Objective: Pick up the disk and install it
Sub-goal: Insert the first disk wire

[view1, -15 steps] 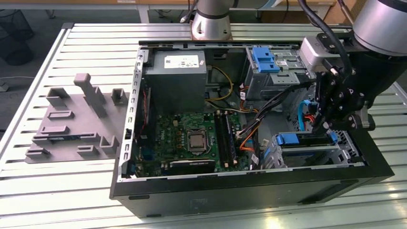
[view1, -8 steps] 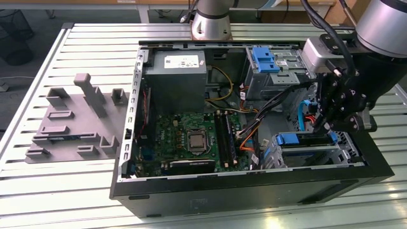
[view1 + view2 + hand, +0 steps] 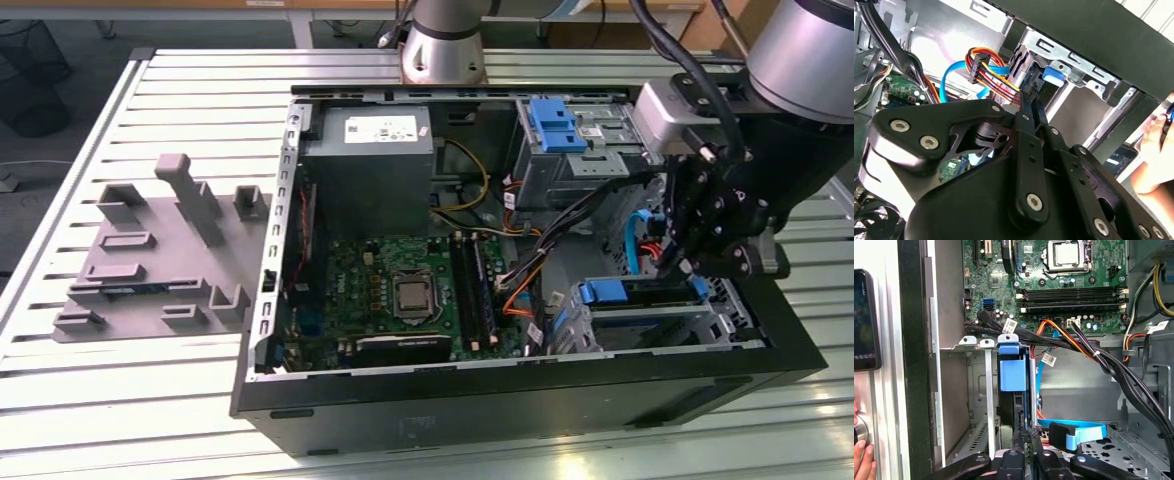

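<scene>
- Disk [image 3: 1011, 374] in its bright blue carrier stands on edge in a slot of the metal drive cage [image 3: 979, 345]. The first wrist view shows its blue tab at the mouth of the cage.
- In the exterior view the same disk [image 3: 625, 292] sits in the cage [image 3: 641, 322] at the lower right of the frame, inside the open computer case [image 3: 534, 395].
- The gripper [image 3: 667, 268] hangs over that cage from the upper right of the exterior view, pointing down just beside the blue carrier.
- In the second wrist view the gripper [image 3: 1031, 95] has its two thin fingers drawn together with almost no gap. I cannot tell whether they pinch anything.
- In the first wrist view the gripper [image 3: 1027, 437] lines up with the disk's dark rear edge, but contact is hidden.
- A flat blue data cable [image 3: 1079, 432] with a black plug lies just beside the gripper.
- A bundle of red, orange and yellow wires [image 3: 989, 70] ends near the fingertips.
- The green motherboard [image 3: 400, 290] fills the lower middle of the case in the exterior view.
- A grey power supply [image 3: 374, 160] sits above it.
- A ribbed blue latch [image 3: 554, 125] sits in the upper bay.
- A person's hand [image 3: 1154, 150] and a dark phone [image 3: 864, 320] show outside the case wall.
- On the exterior view's left, a grey fixture [image 3: 160, 250] rests on the slatted desk [image 3: 134, 400].
</scene>
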